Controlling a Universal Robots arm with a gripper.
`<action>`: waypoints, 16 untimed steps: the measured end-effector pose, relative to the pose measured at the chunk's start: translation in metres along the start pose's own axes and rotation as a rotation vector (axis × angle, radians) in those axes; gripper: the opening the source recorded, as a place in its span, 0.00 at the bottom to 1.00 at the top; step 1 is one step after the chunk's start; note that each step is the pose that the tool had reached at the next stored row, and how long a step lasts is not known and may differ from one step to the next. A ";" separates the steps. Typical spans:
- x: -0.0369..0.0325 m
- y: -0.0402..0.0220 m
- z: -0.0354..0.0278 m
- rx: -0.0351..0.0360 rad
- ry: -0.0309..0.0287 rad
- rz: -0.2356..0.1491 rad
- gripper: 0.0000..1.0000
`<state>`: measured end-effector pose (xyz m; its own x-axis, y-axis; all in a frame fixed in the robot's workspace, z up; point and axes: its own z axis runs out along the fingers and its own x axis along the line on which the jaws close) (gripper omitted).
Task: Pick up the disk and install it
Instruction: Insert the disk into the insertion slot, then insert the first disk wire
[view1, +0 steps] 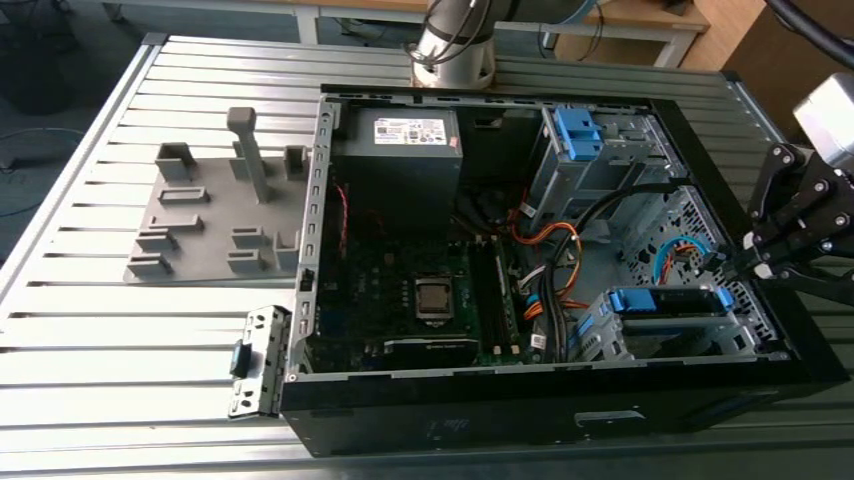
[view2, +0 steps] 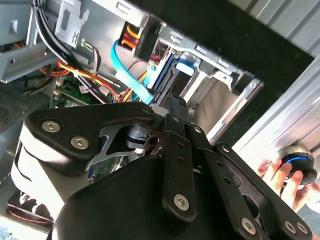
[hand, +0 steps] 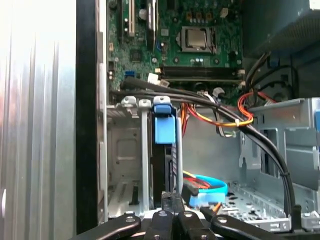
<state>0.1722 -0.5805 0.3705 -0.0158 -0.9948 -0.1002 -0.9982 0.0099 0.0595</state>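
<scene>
Blue-railed, the disk (hand: 164, 150) stands edge-on in its metal bay (hand: 125, 160).

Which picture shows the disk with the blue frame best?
The first wrist view: the disk stands on edge in its bay, blue tab facing the camera. The exterior view shows its blue frame from above, the tool beside it. The second wrist view shows a sliver behind the tool.

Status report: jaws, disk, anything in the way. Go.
Gripper at the case's edge on the exterior view's right, jaws look closed. Disk seated in the drive cage, blue rail tab up. Black cables cross just beyond the cage.
</scene>
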 end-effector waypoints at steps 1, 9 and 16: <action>-0.0001 -0.0006 0.0000 0.0000 0.0001 0.000 0.11; 0.0000 -0.0012 0.0001 0.0000 -0.0001 0.000 0.11; 0.0000 -0.0017 0.0001 0.0000 -0.0002 0.000 0.29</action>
<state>0.1739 -0.5805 0.3704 -0.0159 -0.9948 -0.1004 -0.9982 0.0100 0.0595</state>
